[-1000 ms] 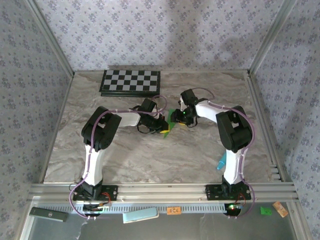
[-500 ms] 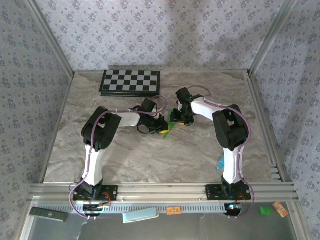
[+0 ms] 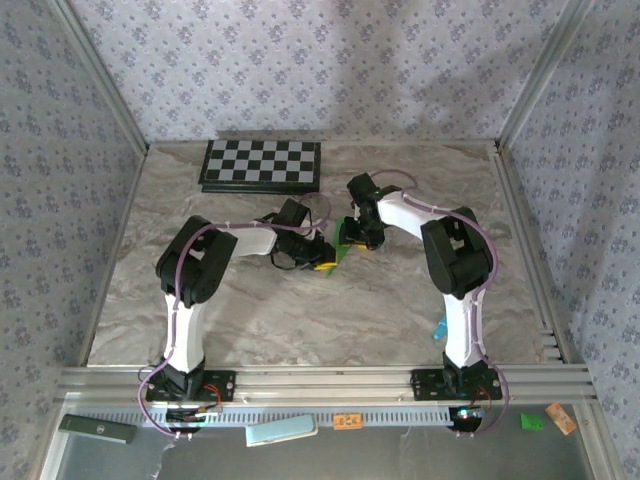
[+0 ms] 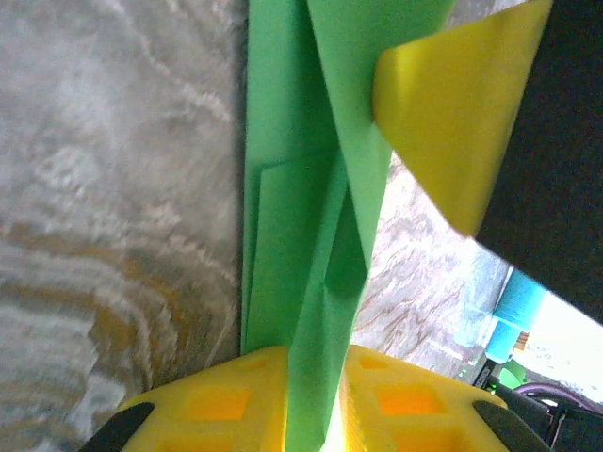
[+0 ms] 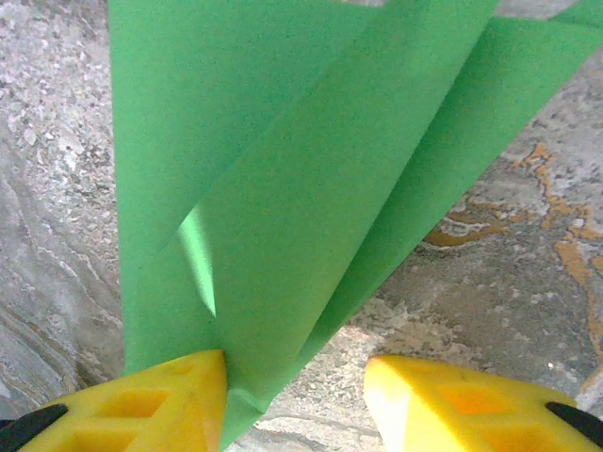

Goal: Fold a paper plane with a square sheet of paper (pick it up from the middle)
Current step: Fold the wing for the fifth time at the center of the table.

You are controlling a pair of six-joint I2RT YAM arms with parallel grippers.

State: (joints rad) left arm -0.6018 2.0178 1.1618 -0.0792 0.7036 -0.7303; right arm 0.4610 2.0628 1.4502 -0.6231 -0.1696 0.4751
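Marbled table (image 3: 260,310), patterned walls, checkerboard (image 3: 262,163) at the back. The green paper (image 5: 283,188) sits mid-table between your two wrists, part-folded, with flaps standing off the surface. Treat it as light, thin and limp: it creases wherever you squeeze and likely slides on the stone, so take it on the centre fold, not a loose flap. Left gripper (image 4: 316,395): pads close on either side of the fold ridge; can't tell if they bite it. Right gripper (image 5: 297,395): spread, one finger (image 5: 160,395) against the paper, bare table beside the other. Versus a second ago, the right wrist has turned a little in place and the paper has barely shifted.
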